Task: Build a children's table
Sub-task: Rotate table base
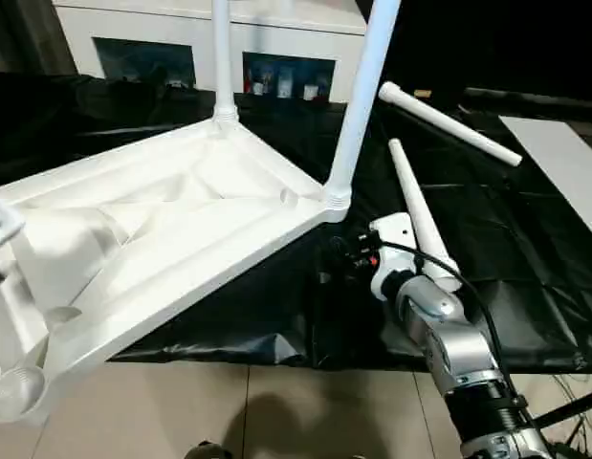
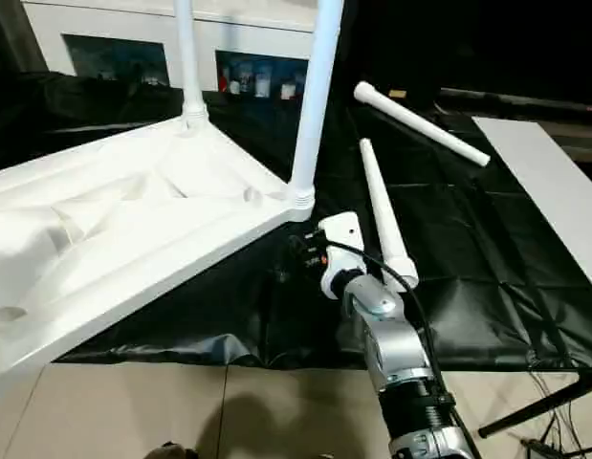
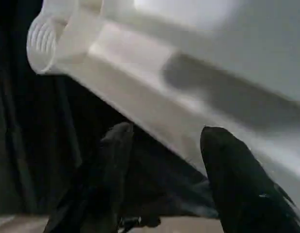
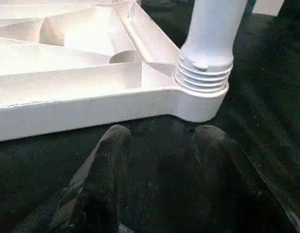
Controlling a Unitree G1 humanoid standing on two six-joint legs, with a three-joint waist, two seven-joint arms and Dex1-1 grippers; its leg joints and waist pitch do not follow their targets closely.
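Note:
The children's table top (image 1: 162,239) lies upside down and tilted on the black cloth, ribbed underside up. Two white legs (image 1: 358,105) (image 1: 221,57) stand screwed into its far corners. An empty threaded socket (image 1: 13,387) shows at the near left corner. Two loose legs (image 1: 425,225) (image 1: 449,124) lie on the cloth to the right. My right gripper (image 4: 159,133) is open over the cloth, just short of the corner with the threaded leg base (image 4: 203,73), holding nothing. My left gripper (image 3: 166,131) is open beside the top's rim (image 3: 154,97), near an empty socket (image 3: 43,43).
A white cabinet with glass doors (image 1: 209,48) stands behind the work. A long flat white board (image 1: 563,163) lies at the far right. The black cloth (image 1: 525,277) ends at tiled floor (image 1: 229,411) in front. Cables run at the lower right.

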